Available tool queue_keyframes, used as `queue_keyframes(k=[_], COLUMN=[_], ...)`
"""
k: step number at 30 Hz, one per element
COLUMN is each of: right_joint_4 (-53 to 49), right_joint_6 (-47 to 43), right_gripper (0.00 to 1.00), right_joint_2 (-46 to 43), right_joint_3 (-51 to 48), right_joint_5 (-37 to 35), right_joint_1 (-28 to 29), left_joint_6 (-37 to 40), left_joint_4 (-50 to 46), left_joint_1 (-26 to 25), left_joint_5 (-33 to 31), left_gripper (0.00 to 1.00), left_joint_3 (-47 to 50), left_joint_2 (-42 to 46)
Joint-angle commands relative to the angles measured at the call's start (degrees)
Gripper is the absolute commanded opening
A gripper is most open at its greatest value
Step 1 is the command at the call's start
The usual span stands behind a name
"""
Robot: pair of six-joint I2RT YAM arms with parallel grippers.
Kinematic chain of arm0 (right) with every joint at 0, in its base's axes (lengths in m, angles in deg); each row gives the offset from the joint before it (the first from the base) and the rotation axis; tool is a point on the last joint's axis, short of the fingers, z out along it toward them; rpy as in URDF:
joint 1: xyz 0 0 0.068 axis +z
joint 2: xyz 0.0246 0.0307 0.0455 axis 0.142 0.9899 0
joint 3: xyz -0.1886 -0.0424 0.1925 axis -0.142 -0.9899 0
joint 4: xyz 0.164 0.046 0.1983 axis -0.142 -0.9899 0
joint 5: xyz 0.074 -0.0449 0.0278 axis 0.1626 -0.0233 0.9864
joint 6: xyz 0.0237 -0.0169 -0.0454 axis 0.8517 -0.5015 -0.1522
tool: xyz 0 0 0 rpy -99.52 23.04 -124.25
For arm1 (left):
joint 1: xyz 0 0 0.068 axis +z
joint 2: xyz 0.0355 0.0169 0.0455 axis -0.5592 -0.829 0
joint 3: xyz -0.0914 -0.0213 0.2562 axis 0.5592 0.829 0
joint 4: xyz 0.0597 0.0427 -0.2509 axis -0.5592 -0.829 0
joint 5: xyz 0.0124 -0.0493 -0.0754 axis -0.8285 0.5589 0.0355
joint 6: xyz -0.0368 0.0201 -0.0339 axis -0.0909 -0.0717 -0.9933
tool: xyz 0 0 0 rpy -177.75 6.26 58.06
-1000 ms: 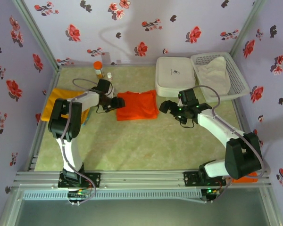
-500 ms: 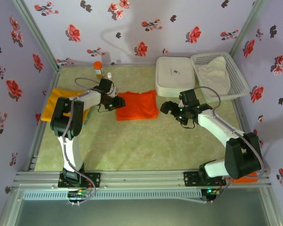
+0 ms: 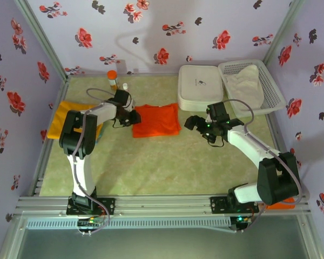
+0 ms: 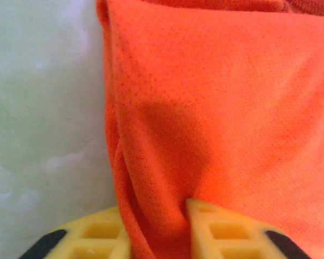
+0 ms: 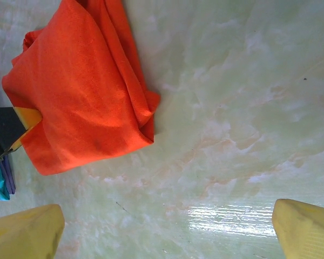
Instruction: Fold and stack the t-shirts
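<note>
Orange-red t-shirt (image 3: 159, 120), centre frame: left edge clenched in left gripper (image 3: 133, 117); right gripper (image 3: 192, 123) agape; mustard t-shirt (image 3: 61, 112) far left, white case (image 3: 198, 86) above.

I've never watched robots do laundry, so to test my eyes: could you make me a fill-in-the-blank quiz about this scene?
The left gripper grips a t-shirt coloured ___.
The mustard t-shirt lies on the table's ___ side.
The right gripper is wide ___, holding nothing.
Missing words: orange-red; left; open.
</note>
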Motion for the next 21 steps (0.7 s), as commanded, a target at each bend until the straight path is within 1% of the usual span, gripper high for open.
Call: queue_keyframes(k=[1, 5, 6, 7, 11, 14, 19, 21], right_joint_4=[-0.1, 0.2, 0.7, 1.1, 2.7, 3.6, 4.9, 5.3], right_joint_6=[-0.6, -0.5, -0.4, -0.1, 0.9, 1.3, 2.0, 2.2], right_gripper=[0.99, 0.99, 0.99, 0.99, 0.99, 0.99, 0.99, 0.99], right_joint_2=[-0.9, -1.0, -1.0, -1.0, -0.4, -0.1, 0.2, 0.5], right_joint_3=[-1.1, -1.6, -1.9, -2.2, -3.0, -3.3, -3.8, -3.9], right_joint_5=[0.7, 1.0, 1.1, 1.2, 2.0, 2.4, 2.8, 3.0], right_joint_1=[-0.6, -0.7, -0.8, -0.8, -0.9, -0.9, -0.8, -0.9], left_joint_6=[3.3, 6.5, 7.1, 7.6, 9.4, 10.4, 13.4, 14.8], left_joint_4=[-0.6, -4.3, -5.3, -6.2, -9.8, -12.5, -19.0, -21.4], left_joint_1=[-3.0, -4.4, -4.6, -4.7, -4.7, -4.7, -4.7, -4.6], left_joint_5=[-1.5, -4.8, -6.0, -6.9, -10.5, -14.4, -18.1, -20.6], left_gripper=[0.17, 0.07, 0.02, 0.0, 0.0, 0.0, 0.0, 0.0], left_joint_3=[-1.8, -2.2, -2.0, -1.8, -1.2, -0.7, -1.1, -1.3], left_joint_2=[-2.1, 1.1, 2.3, 3.4, 7.7, 10.9, 16.5, 18.8])
